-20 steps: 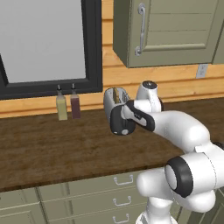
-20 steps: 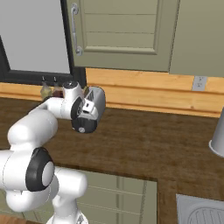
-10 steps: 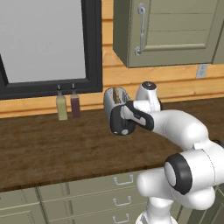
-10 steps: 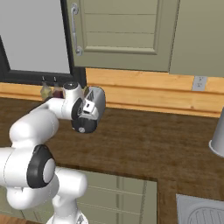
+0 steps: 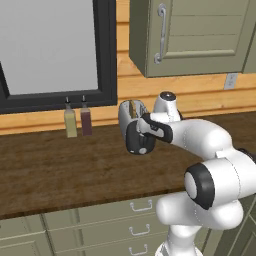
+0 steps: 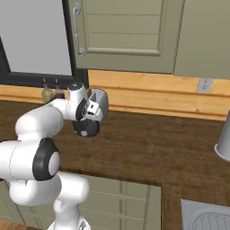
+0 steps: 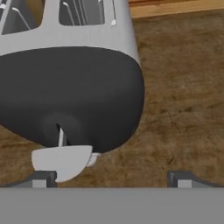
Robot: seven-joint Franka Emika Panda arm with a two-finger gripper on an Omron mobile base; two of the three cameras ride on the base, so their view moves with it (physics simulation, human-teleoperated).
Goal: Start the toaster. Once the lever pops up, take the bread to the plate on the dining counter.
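- I am watching the toaster (image 5: 131,116) sitting on the dark wood countertop (image 5: 65,165) against the back wall, near the centre of the left base view, with its black end panel (image 7: 70,96) turned out toward the arm; I judge it is placed that way so the controls can be reached from the front.
- Two bottles (image 5: 77,120) are standing at about nine o'clock from the toaster, well apart from it and out of the arm's way.
- I am holding the gripper (image 7: 109,177) right up against that end panel, with the hand reaching in from the toaster's three o'clock side in the left base view.
- In the hand view the lever (image 7: 61,162) is showing as a pale tab at seven o'clock, just above the left fingertip.
- The jaws are standing spread fully wide and grasping nothing; the two fingertips (image 7: 41,178) are sitting far apart at the bottom of the hand view.
- I cannot tell whether a fingertip is touching the lever or merely hovering beside it.
- My judgement: I am lining up to press the lever, so the toaster is not yet started.
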